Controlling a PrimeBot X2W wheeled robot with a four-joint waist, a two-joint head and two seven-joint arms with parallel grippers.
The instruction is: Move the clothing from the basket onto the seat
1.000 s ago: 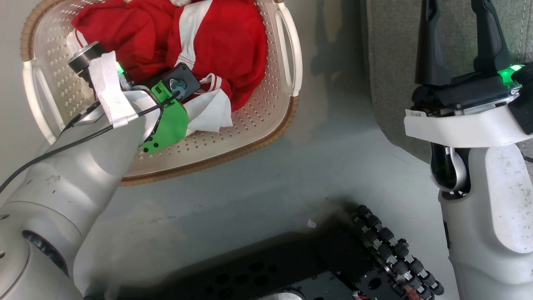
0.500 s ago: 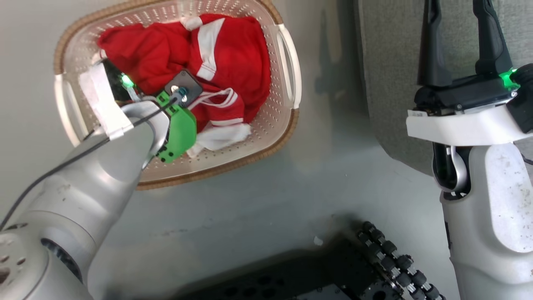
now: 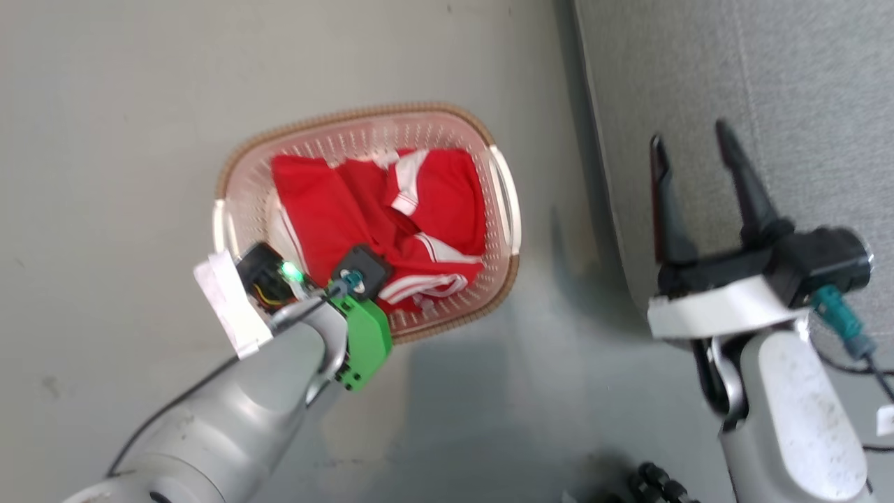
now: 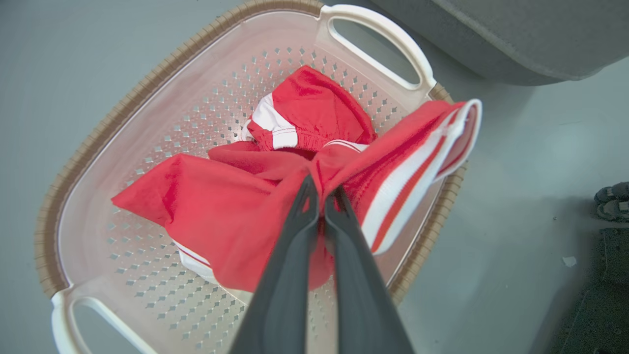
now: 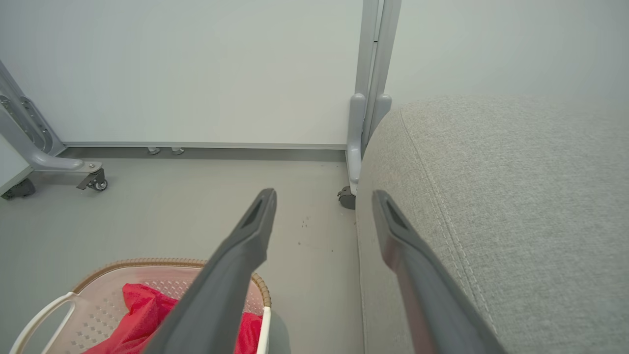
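The cream perforated basket (image 3: pixel 499 202) (image 4: pixel 147 123) (image 5: pixel 64 300) with a brown rim stands on the floor left of the grey seat (image 3: pixel 782 91) (image 5: pixel 516 196) (image 4: pixel 491 34). Red clothing (image 3: pixel 335 209) (image 5: pixel 142 319) with white stripes lies bunched in it. My left gripper (image 4: pixel 319 189) is shut on a fold of one red garment (image 4: pixel 221 206), which hangs lifted above the basket floor; its striped end hangs inside the rim. A second red garment (image 4: pixel 314 108) lies below it. My right gripper (image 3: pixel 688 140) (image 5: pixel 322 196) is open and empty beside the seat's edge.
Grey floor surrounds the basket. A white wall panel on a grey frame (image 5: pixel 366 98) with castors (image 5: pixel 96 184) stands behind. My dark wheeled base (image 3: pixel 656 482) (image 4: pixel 609 201) is near the bottom of the head view.
The head camera has pulled back and up, so the basket looks smaller. My left gripper has risen out of the basket with the red garment pinched in it.
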